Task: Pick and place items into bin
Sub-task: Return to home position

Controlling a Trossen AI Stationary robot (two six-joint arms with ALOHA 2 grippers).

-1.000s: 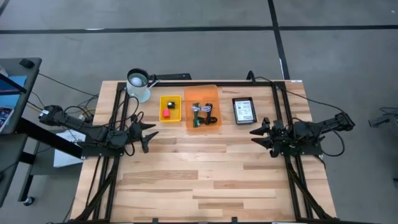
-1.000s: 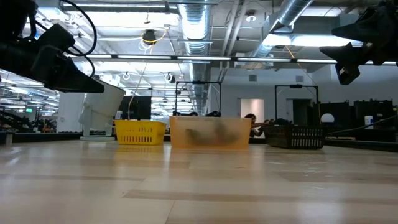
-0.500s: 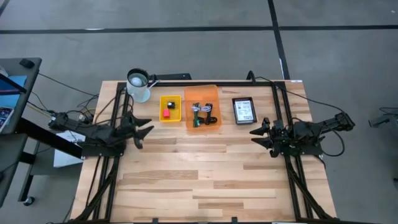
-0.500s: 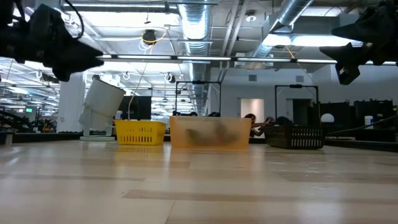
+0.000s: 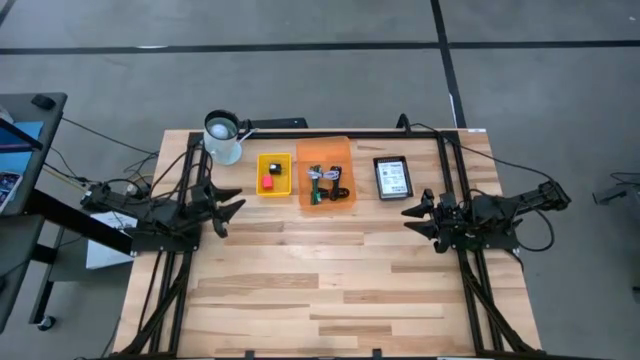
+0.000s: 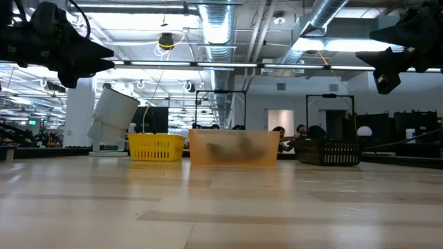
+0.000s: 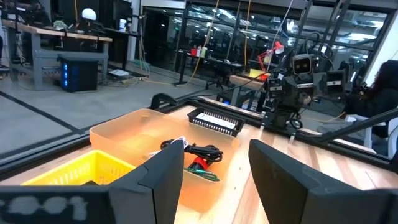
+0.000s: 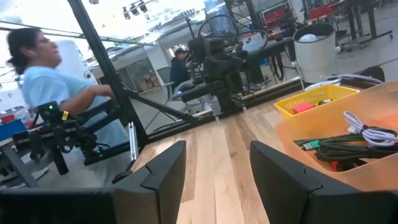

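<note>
A yellow bin (image 5: 273, 174) holds a small red-pink piece (image 5: 268, 183) and a tiny black block (image 5: 273, 168). Beside it, a translucent orange bin (image 5: 326, 150) holds black and green cables (image 5: 328, 185), also seen as cables (image 7: 199, 154) in the left wrist view. A white printed card (image 5: 393, 177) lies in a black tray. My left gripper (image 5: 225, 207) hovers open near the table's left side, short of the yellow bin. My right gripper (image 5: 418, 212) hovers open on the right, just on the near side of the tray.
A white cup (image 5: 222, 136) stands at the far left corner beside the yellow bin. Black frame rails (image 5: 190, 170) run along both sides and the far edge. Bare wooden table (image 5: 320, 270) spreads across the near half. A person (image 8: 43, 81) stands beyond the table's left side.
My left gripper has drawn back toward the table's left edge and risen, its fingers still apart. The right arm and the bins have stayed where they were.
</note>
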